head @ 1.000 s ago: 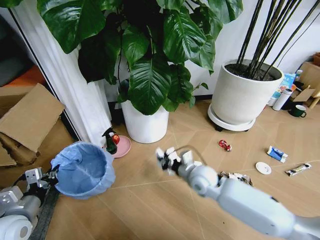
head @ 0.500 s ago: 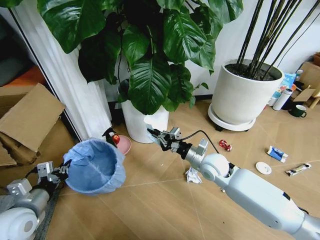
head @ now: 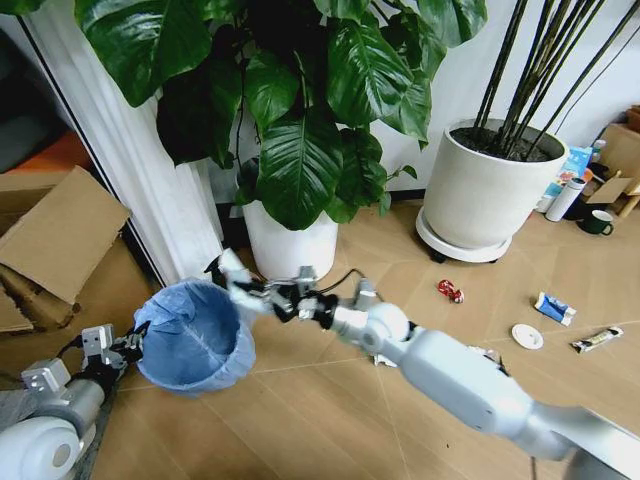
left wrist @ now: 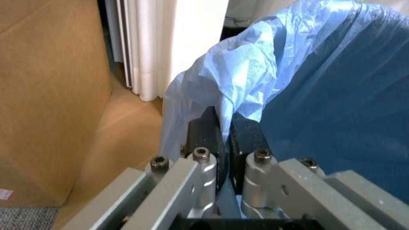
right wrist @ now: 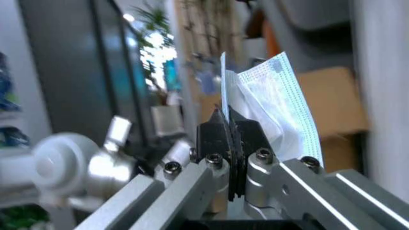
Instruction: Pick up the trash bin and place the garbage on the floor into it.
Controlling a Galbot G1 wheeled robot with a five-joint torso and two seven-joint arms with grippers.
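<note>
In the head view the right arm has swung further toward the left of the frame than half a second ago, so the right end effector (head: 262, 296) now sits at the centre-left, just over the far rim of the trash bin (head: 195, 337), with a white face mask (head: 233, 269) pinched in it and sticking up past the bin's edge. The bin itself has barely shifted and stays at the lower left, held off the floor (head: 330, 420) by the left end effector (head: 128, 345), which grips the rim on its left side. Other litter lies on the floor to the right: a red can (head: 450, 291), a blue-white wrapper (head: 553, 308), a white lid (head: 527, 336) and a small tube (head: 596, 340); a crumpled tissue is mostly hidden behind the right arm. In the left wrist view the left end effector (left wrist: 223, 139) is closed tight on the blue bag liner (left wrist: 255, 81) folded over the bin's rim. In the right wrist view the right end effector (right wrist: 229, 132) is shut on the pleated mask (right wrist: 275, 103), whose lower part is hidden behind the fingers.
</note>
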